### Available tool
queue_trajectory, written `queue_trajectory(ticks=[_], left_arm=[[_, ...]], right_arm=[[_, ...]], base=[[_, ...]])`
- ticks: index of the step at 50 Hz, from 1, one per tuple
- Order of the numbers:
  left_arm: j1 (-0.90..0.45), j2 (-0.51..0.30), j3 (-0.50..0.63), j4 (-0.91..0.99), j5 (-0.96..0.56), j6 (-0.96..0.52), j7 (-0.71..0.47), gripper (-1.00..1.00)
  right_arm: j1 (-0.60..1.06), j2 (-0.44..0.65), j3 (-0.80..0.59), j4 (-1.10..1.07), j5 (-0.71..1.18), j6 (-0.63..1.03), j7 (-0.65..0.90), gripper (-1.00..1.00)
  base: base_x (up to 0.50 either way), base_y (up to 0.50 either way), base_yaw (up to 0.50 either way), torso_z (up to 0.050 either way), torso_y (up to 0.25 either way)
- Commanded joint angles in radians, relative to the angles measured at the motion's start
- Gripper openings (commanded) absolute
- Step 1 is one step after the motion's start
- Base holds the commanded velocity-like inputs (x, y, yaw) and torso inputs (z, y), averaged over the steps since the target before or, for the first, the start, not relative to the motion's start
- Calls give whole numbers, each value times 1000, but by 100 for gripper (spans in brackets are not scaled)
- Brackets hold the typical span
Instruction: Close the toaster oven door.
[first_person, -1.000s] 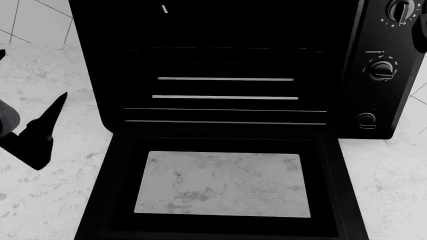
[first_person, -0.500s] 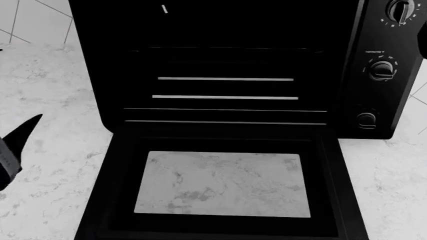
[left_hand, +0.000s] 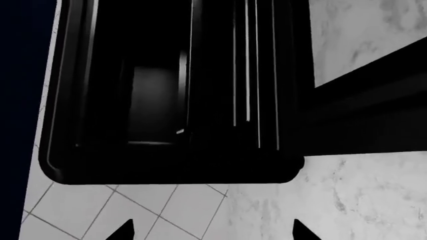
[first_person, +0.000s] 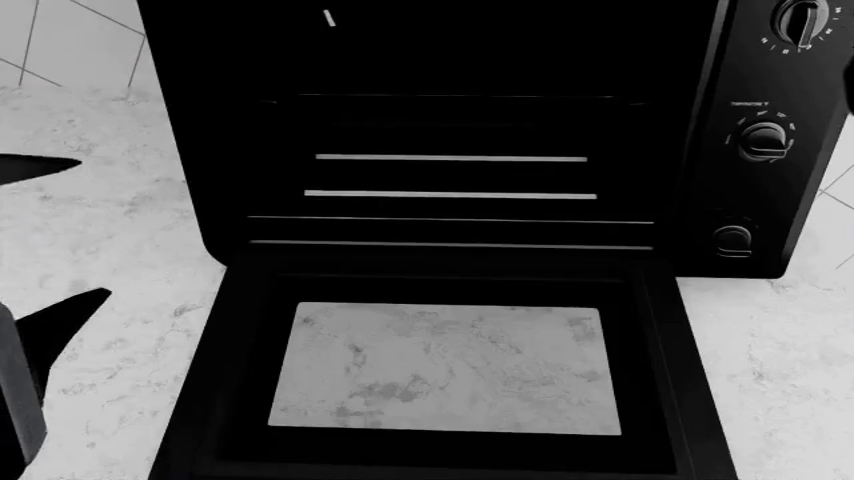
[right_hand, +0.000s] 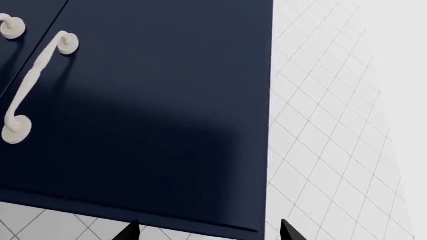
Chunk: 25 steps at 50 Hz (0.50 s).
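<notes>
The toaster oven (first_person: 441, 50) is a glossy black box with wire racks (first_person: 451, 158) inside. Its door (first_person: 454, 285) lies folded down flat toward me, and the marble counter shows through the glass (first_person: 447, 365). My left gripper (first_person: 91, 228) is open over the counter just left of the door, touching nothing. In the left wrist view the left gripper (left_hand: 213, 232) is open and faces the oven's black body (left_hand: 167, 100), with the door (left_hand: 373, 110) jutting out beside it. My right gripper (right_hand: 208, 231) is open and empty, away from the oven.
Three round knobs (first_person: 763, 140) run down the oven's right panel. White marble counter (first_person: 107, 120) surrounds the oven, with tiled wall (first_person: 67, 40) behind. The right wrist view faces a dark blue cabinet front (right_hand: 153, 100) with a cream handle (right_hand: 33, 85) and a tiled wall (right_hand: 320, 150).
My left gripper slid toward the left edge of the head view, then turned; both spread fingertips show now where one showed before. The oven door has not moved.
</notes>
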Motion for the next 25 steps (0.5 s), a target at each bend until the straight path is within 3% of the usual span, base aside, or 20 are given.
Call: queue_trajectory(ticks=[1, 25], left_arm=[[9, 4, 43, -19, 41, 73, 14, 100], [49, 6, 106, -76, 105, 158, 7, 100]], right_arm=[[-6, 15, 7, -1, 15, -11, 11, 100], [-12, 35, 5, 0, 34, -31, 28, 100]], base=[[0, 0, 0, 0, 0], [0, 0, 0, 0, 0]])
